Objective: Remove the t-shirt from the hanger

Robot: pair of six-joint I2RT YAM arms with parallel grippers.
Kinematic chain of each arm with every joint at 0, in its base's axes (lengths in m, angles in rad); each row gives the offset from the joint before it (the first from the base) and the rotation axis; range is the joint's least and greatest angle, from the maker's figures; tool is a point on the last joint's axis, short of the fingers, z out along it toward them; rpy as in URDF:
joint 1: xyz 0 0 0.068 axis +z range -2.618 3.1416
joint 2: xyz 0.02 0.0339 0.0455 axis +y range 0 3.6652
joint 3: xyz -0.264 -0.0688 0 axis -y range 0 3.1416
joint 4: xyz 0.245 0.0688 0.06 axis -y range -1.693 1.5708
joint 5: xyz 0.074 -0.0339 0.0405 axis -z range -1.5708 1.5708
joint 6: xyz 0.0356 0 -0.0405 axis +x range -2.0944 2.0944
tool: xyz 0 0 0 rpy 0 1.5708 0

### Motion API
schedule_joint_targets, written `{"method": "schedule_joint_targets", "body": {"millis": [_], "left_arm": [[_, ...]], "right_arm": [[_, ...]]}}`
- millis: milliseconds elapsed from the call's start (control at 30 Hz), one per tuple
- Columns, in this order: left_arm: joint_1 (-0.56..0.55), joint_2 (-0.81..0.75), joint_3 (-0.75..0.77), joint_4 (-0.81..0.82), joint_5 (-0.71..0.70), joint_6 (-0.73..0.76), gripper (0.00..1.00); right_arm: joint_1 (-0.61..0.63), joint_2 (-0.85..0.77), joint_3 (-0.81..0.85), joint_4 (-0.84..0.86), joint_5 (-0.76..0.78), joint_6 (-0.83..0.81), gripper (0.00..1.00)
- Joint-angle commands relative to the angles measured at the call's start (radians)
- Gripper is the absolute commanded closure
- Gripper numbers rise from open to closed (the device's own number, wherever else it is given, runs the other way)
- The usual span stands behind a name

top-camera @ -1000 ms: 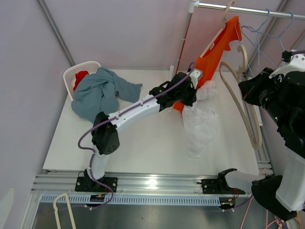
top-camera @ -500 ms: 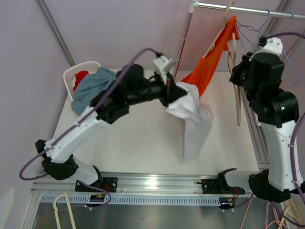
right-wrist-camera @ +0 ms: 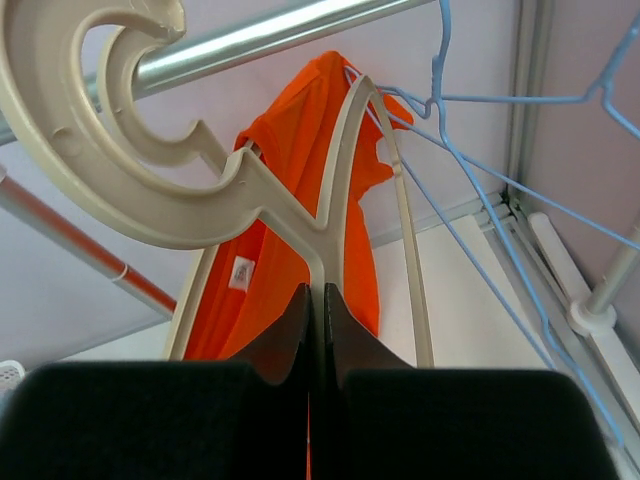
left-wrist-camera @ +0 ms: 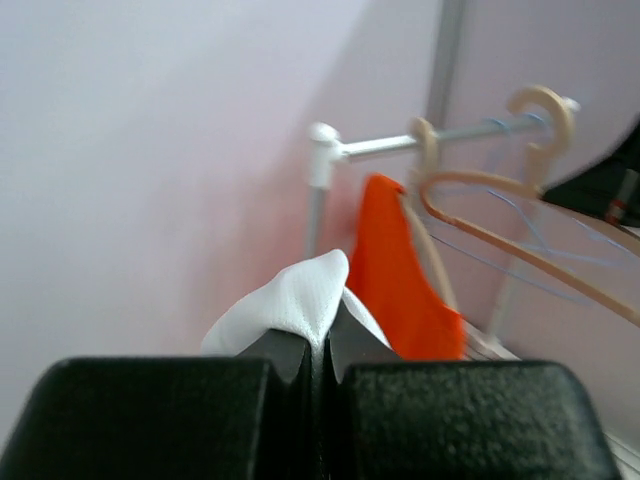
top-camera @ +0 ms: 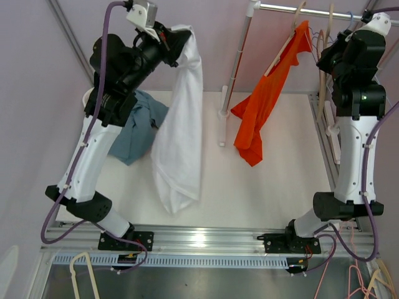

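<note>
Left fingers (left-wrist-camera: 316,350) clenched on the white t-shirt (top-camera: 181,124), held high; the garment hangs clear of any hanger over the tabletop's (top-camera: 262,187) left half. Right fingers (right-wrist-camera: 315,320) pinch the bare cream hanger (right-wrist-camera: 150,190) at the rail (right-wrist-camera: 270,30).

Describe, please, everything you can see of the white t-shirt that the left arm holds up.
The white t-shirt is thin, soft-looking cloth, creased along its length. The left tool, shut, pinches one fold at its top, which pokes up above it in the left wrist view. From that raised grip it hangs limp in a long, narrow drape, its lower end bunched above the table near its front edge; whether it touches the table is unclear. Nothing else visibly touches it.
</note>
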Motion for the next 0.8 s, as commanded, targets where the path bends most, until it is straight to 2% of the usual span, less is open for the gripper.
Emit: {"method": "schedule_joint_targets", "body": {"millis": [0,133,267,467,533,567,633,700,767], "left_arm": [[0.092,0.023,0.108,0.215,-0.045,0.061,0.99],[0.198,0.085,0.252,0.241,-0.06,0.063,0.99],[0.302,0.081,0.25,0.313,-0.086,0.081,0.99],[0.516,0.121,0.251,0.37,-0.102,0.003,0.99],[0.606,0.11,0.187,0.364,-0.105,-0.086,0.99],[0.635,0.095,0.03,0.393,-0.114,-0.106,0.99],[0.637,0.025,-0.104,0.454,-0.187,-0.114,0.99],[0.639,-0.019,-0.335,0.546,-0.233,-0.092,0.99],[0.637,-0.051,-0.431,0.554,-0.313,-0.077,0.99]], "right_arm": [[-0.054,0.057,0.071,0.089,-0.136,0.03,1.0],[-0.074,0.118,0.129,0.095,-0.202,0.052,1.0],[-0.09,0.174,0.18,0.114,-0.213,0.06,1.0],[-0.096,0.244,0.223,0.158,-0.174,0.052,1.0],[-0.096,0.272,0.228,0.184,-0.157,0.05,1.0],[-0.099,0.281,0.229,0.192,-0.156,0.047,1.0],[-0.107,0.316,0.252,0.206,-0.159,0.05,1.0],[-0.108,0.339,0.278,0.207,-0.151,0.049,1.0],[-0.11,0.364,0.283,0.206,-0.144,0.046,1.0]]}}
